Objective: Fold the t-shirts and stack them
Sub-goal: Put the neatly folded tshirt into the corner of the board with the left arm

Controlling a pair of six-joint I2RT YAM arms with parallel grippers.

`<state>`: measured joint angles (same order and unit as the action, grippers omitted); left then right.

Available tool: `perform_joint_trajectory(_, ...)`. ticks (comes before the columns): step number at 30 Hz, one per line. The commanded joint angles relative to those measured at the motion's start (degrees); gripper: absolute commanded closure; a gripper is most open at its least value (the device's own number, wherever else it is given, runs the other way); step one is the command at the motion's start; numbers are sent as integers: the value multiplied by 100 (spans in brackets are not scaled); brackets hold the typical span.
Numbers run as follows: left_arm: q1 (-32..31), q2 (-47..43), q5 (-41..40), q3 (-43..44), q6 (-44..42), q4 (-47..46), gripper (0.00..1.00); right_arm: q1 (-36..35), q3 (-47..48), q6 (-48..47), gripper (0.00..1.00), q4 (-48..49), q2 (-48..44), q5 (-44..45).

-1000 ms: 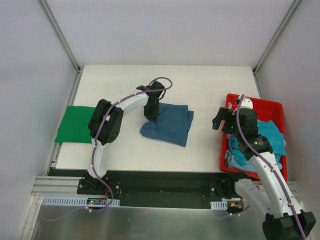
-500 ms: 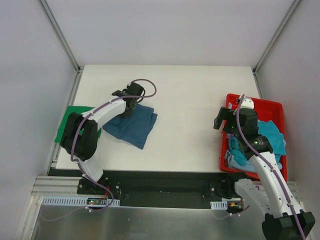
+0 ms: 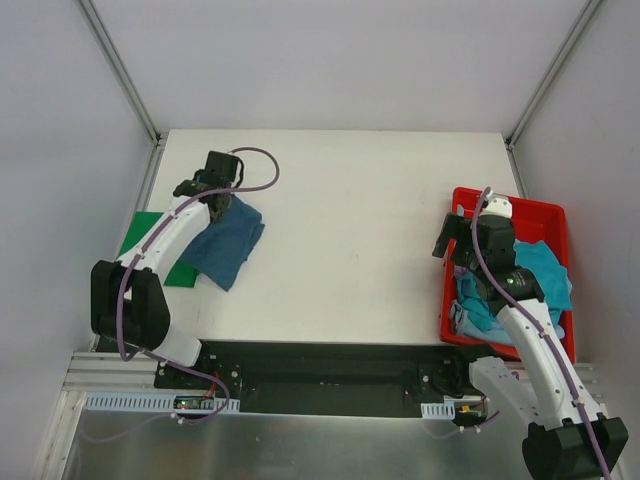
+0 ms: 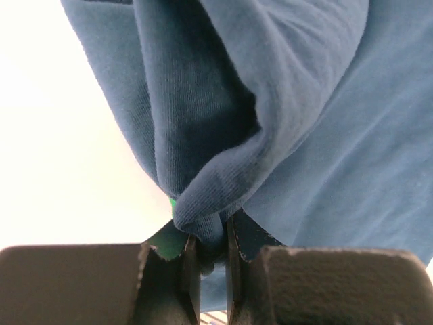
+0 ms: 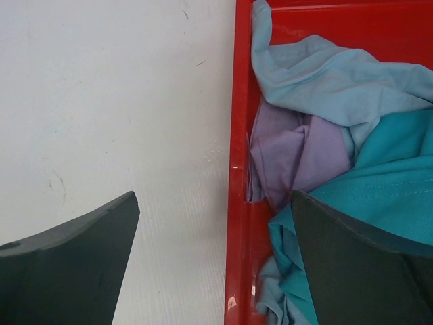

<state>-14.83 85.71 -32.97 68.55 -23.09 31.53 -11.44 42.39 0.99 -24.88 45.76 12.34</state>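
Observation:
My left gripper (image 3: 216, 203) is shut on a bunched edge of the dark teal-blue t-shirt (image 3: 228, 244), which hangs and drapes at the table's left side, partly over the folded bright green t-shirt (image 3: 147, 245). In the left wrist view the blue fabric (image 4: 284, 122) is pinched between my fingers (image 4: 208, 271), with a sliver of green (image 4: 166, 238) beneath. My right gripper (image 5: 215, 223) is open and empty, above the left wall of the red bin (image 3: 455, 300). Light blue (image 5: 331, 74), lavender (image 5: 298, 152) and teal (image 5: 379, 196) t-shirts lie crumpled in the bin.
The white table (image 3: 350, 230) ends at a metal rail on the left, where the green shirt overhangs. The red bin (image 5: 238, 169) stands at the right edge. Grey enclosure walls surround the table.
My left gripper has dragged the dark teal-blue shirt leftward from the table's middle onto the green shirt. The right arm has barely moved.

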Motion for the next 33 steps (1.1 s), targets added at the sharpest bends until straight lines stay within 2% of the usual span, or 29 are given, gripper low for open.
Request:
perform_joint_trajectory(1, 410, -467, 194, 386, -731, -77, 100, 46, 129, -56, 4, -16, 3, 339)
perform_joint_trajectory(7, 455, -906, 274, 361, -1048, -77, 100, 46, 182, -56, 4, -104, 153, 419)
perform_joint_trajectory(12, 551, -1056, -104, 422, -864, -68, 100, 54, 234, -56, 4, -174, 293, 418)
perform_joint_trajectory(19, 762, -1065, -429, 712, -1083, -6, 100, 54, 270, -56, 4, -289, 267, 427)
perform_joint_trajectory(24, 1105, -1162, -175, 914, -1022, 151, 100, 54, 243, -56, 4, -254, 276, 427)
perform_joint_trajectory(28, 1131, -1171, -193, 713, -925, 257, 100, 54, 261, -56, 4, -271, 355, 410)
perform_joint_trajectory(33, 1219, -1040, 229, 598, -557, 292, 100, 54, 287, -56, 4, -280, 408, 427)
